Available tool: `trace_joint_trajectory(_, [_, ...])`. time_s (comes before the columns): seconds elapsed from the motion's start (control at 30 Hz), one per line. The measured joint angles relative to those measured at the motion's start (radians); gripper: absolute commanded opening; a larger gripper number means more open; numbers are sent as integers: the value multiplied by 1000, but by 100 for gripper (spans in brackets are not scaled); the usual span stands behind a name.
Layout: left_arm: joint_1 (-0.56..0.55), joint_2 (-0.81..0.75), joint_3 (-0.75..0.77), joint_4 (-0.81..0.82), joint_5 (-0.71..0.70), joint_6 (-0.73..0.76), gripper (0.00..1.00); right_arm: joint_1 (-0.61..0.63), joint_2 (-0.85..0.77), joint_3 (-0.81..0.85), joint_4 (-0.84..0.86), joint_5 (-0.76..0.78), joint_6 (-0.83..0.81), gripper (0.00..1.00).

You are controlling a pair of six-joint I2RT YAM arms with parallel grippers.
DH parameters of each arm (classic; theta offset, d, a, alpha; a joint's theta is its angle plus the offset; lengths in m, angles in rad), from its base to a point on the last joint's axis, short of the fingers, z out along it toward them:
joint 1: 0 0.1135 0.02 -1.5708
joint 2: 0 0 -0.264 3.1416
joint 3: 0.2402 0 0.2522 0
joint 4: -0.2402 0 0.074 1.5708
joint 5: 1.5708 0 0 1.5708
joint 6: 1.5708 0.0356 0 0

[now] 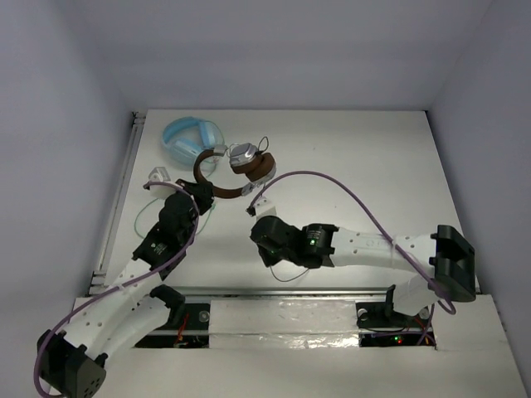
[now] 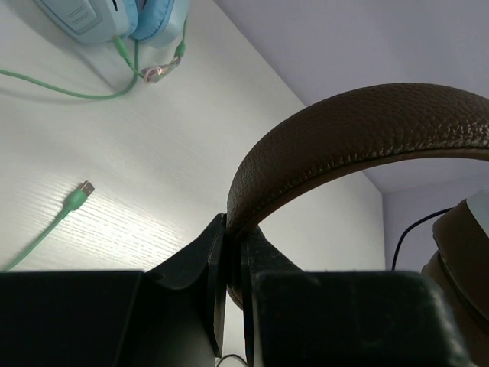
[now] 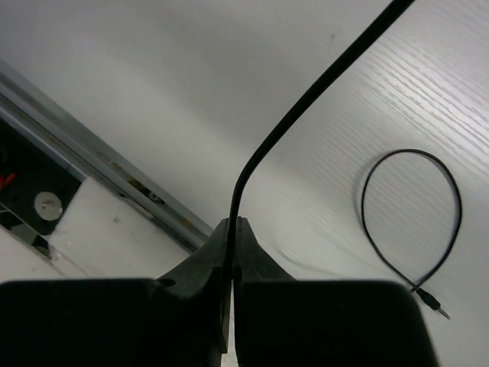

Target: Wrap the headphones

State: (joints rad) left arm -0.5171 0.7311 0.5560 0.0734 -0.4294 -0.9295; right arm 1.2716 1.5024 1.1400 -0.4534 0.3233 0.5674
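Observation:
The headphones (image 1: 236,170) are held up over the back centre-left of the table, with a dark brown headband (image 2: 359,126) and silver-and-brown ear cups (image 1: 249,159). My left gripper (image 1: 202,192) is shut on the headband, which arches up from between its fingers (image 2: 235,237) in the left wrist view. My right gripper (image 1: 267,251) is closer to the near edge. It is shut on the thin black cable (image 3: 306,99), which rises from its closed tips (image 3: 233,229). Beyond that grip the cable's free end lies in a loop (image 3: 451,191) on the table and ends in a plug (image 3: 437,307).
Light blue headphones (image 1: 191,137) lie just left of the brown ones, their pale green cable (image 2: 69,92) trailing across the table to a green plug (image 2: 79,195). A metal rail (image 3: 99,172) runs along the near table edge. Grey walls enclose the table.

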Motion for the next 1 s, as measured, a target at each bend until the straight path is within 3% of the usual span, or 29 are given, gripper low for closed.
trace_joint_trajectory(0.2, [-125, 89, 5, -15, -112, 67, 0, 28, 13, 90, -137, -5, -37, 0])
trace_joint_trajectory(0.5, [-329, 167, 12, -166, -186, 175, 0, 45, -101, 230, -270, -10, -127, 0])
trace_joint_trajectory(0.7, [-373, 198, 125, -357, -145, 283, 0, 45, -85, 273, -397, 47, -188, 0])
trace_joint_trajectory(1.0, [-374, 208, 226, -501, 18, 438, 0, 26, -104, 273, -526, 95, -251, 0])
